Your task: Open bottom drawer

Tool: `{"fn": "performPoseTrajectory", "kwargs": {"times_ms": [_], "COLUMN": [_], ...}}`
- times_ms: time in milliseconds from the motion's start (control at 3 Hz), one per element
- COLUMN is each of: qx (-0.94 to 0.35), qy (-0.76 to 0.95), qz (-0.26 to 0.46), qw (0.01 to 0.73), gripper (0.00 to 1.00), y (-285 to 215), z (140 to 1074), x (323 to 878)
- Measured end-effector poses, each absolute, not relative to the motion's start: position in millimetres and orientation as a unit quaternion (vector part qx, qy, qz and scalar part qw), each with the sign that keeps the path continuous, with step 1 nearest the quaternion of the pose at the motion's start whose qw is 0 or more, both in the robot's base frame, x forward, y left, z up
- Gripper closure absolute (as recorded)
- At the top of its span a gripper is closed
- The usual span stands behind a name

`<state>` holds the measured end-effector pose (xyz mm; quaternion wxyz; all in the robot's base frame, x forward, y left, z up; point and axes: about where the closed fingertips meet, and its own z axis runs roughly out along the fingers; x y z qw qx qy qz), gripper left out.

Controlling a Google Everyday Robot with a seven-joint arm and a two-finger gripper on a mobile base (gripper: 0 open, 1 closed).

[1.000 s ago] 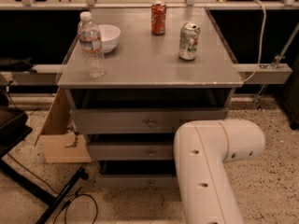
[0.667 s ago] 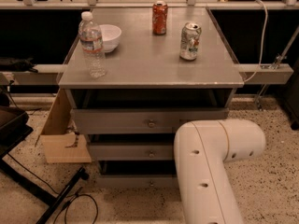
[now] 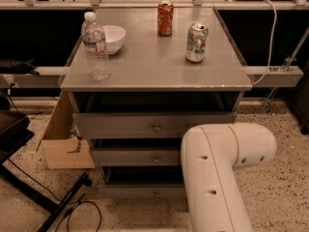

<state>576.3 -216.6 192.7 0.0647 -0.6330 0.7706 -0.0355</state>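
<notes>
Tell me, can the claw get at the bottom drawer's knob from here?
Probably yes, but unconfirmed: the claw is out of view. The bottom drawer front and its knob are exposed, with nothing before them; only the white arm overlaps the front's right end.

Counter (image 3: pixel 154 69): water bottle (image 3: pixel 94 47) nr front-left corner, bowl (image 3: pixel 113 36) behind it, red can (image 3: pixel 165 18) at back edge, silver can (image 3: pixel 196 43) twd right edge; bottom drawer (image 3: pixel 140 191) lowest under front edge, white arm (image 3: pixel 217 178) covering its right end, gripper out of view.

The single camera looks down from in front of the cabinet (image 3: pixel 154 66), fairly near, over the white arm (image 3: pixel 217 178); the gripper is hidden from sight.
</notes>
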Motion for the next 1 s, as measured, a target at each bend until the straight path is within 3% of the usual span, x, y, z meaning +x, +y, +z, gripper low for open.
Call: {"fn": "performPoseTrajectory", "kwargs": {"times_ms": [1000], "qx": [-0.617], "qy": [0.785], "qz": [-0.025], "qw": [0.045], "gripper": [1.0], "y": [-224], "z": [195], "x": [555]}}
